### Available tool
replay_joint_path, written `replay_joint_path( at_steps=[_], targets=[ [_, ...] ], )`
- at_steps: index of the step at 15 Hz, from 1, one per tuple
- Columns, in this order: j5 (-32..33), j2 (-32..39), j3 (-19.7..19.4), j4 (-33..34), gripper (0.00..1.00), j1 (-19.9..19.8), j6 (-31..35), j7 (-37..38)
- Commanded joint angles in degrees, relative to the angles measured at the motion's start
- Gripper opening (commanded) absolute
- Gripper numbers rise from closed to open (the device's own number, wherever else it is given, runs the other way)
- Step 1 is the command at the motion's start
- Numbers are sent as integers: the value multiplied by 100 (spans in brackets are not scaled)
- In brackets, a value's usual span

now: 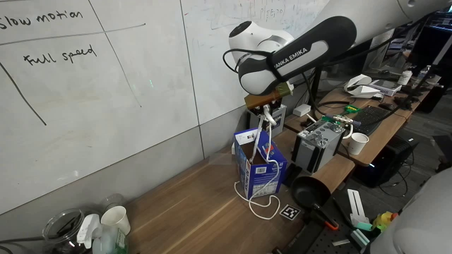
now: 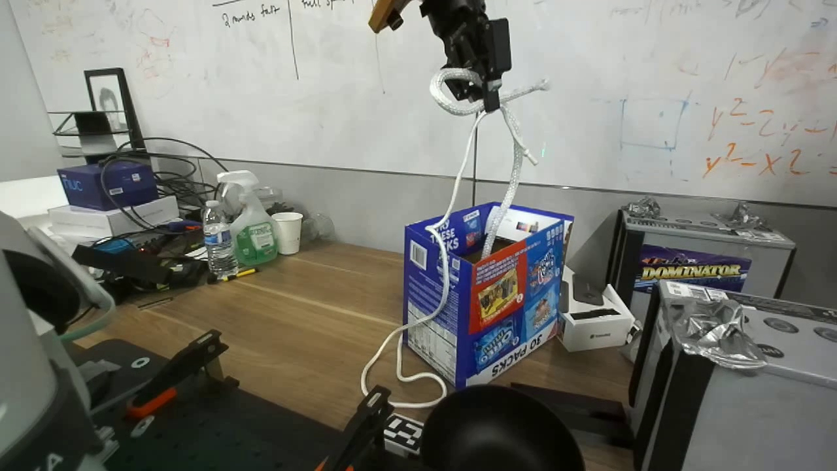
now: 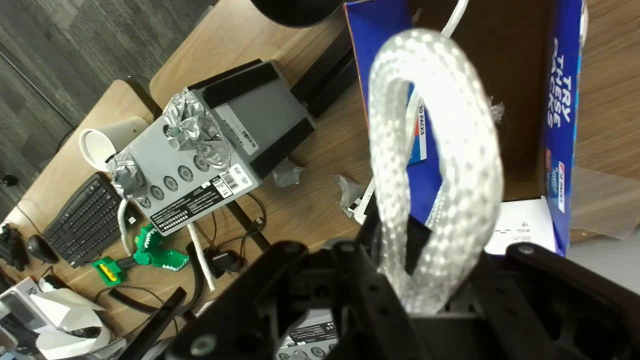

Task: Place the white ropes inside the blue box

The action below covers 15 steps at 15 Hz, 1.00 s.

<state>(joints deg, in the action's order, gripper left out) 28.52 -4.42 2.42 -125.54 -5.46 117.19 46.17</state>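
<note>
I am seemingly inserting: black gripper [image 2: 489, 98], clamping looped white ropes [image 3: 470, 165]; open blue cardboard box [image 2: 461, 294], outside strand [image 2: 446, 278] needing lifting in.

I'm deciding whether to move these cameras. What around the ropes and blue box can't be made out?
Lower end of the thick rope: hidden by the walls of the blue box in both exterior views.
Box floor: partly covered by the loop in the wrist view, partly cut off by its top edge.
Greyish scrap beside the loop: too small in the wrist view.
Box's fine print: too small in both exterior views.
</note>
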Motion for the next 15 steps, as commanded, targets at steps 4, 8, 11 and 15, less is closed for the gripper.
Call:
replay_joint_path(
  at_steps=[4, 8, 11, 15],
  targets=[
    [-641, 482, -264, 397, 7, 101, 423, -996],
    [-1374, 648, -342, 489, 7, 89, 460, -1737],
    [-1877, 761, -410, 548, 7, 71, 395, -2225],
    [-2234, 868, -495, 595, 7, 64, 340, -2606]
  ],
)
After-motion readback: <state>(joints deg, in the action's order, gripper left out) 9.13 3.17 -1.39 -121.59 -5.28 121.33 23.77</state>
